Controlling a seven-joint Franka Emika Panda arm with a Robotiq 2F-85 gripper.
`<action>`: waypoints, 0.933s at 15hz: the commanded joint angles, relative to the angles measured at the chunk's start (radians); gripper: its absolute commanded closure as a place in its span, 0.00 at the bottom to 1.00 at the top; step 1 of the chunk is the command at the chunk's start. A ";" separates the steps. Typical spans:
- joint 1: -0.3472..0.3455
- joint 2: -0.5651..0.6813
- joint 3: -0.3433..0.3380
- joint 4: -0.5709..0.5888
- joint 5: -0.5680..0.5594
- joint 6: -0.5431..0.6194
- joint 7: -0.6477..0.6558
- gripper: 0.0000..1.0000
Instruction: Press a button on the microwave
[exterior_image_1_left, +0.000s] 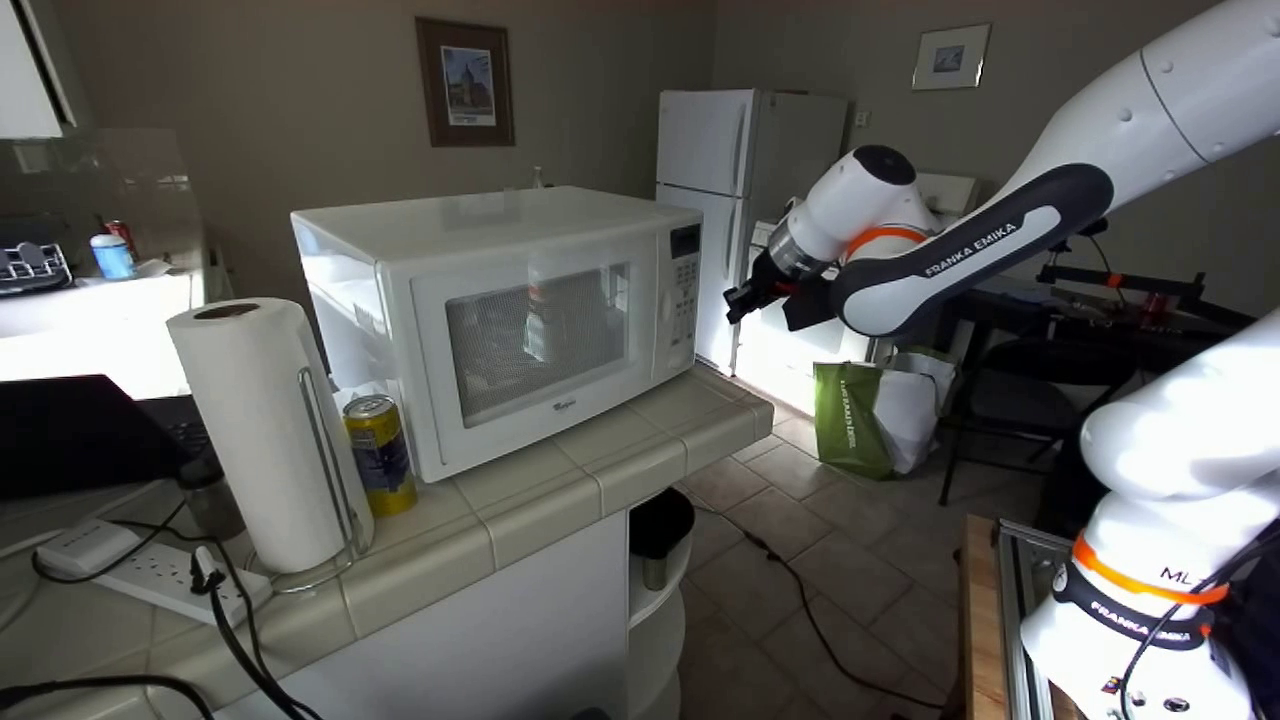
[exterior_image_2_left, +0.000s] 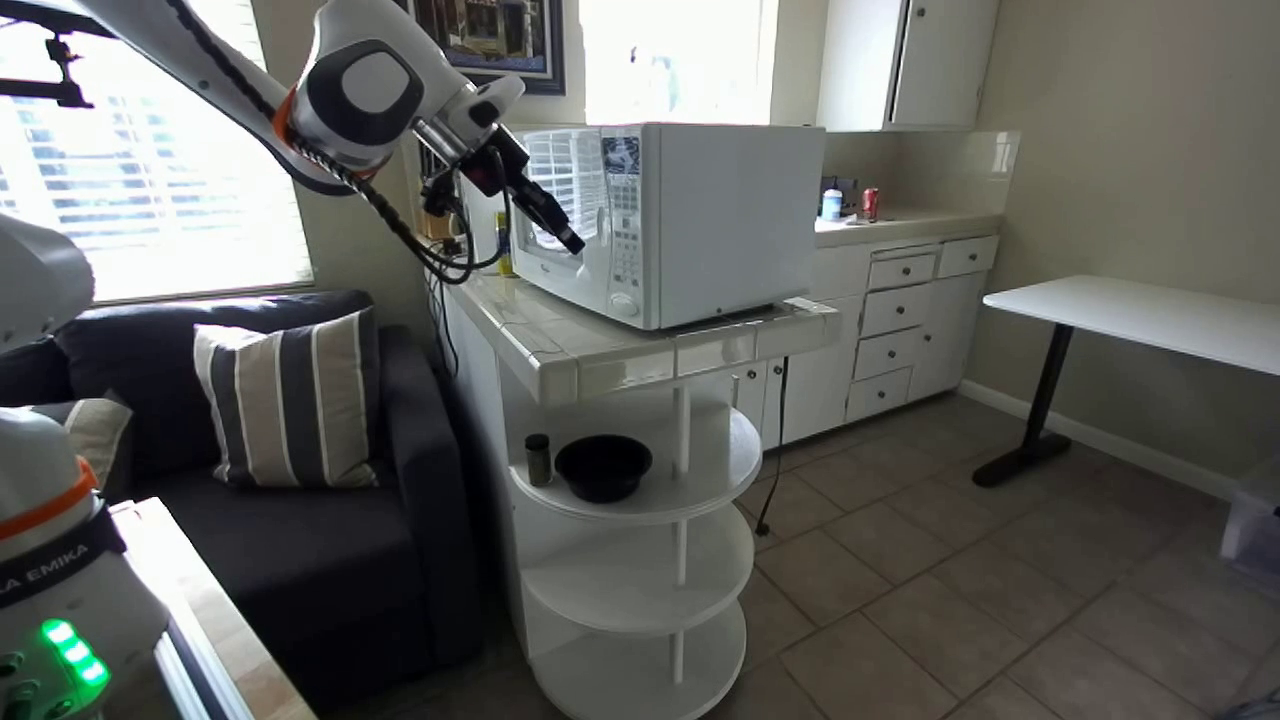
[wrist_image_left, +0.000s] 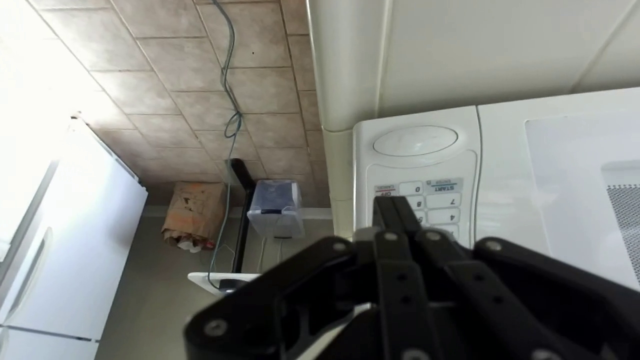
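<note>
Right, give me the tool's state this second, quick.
Tool: closed, holding nothing; an exterior view shows a gap between it and the microwave.

Bright light fills a window (exterior_image_2_left: 120, 215) behind a dark sofa (exterior_image_2_left: 300, 545); brownish floor tiles (exterior_image_2_left: 880, 600) run to a beige wall (exterior_image_2_left: 1130, 150).

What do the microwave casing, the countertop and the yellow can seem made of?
Microwave casing: perhaps painted metal or plastic, glossy; its side carries reflections.
Countertop: likely glazed ceramic tile, shiny, with grout lines.
Yellow can: apparently printed metal, with silvery rimmed top.
</note>
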 joint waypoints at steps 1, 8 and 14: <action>-0.010 0.021 0.010 0.015 -0.003 0.000 -0.002 1.00; -0.012 0.031 0.010 0.026 -0.003 0.000 -0.003 0.99; -0.103 0.106 0.095 0.088 -0.045 0.019 0.018 1.00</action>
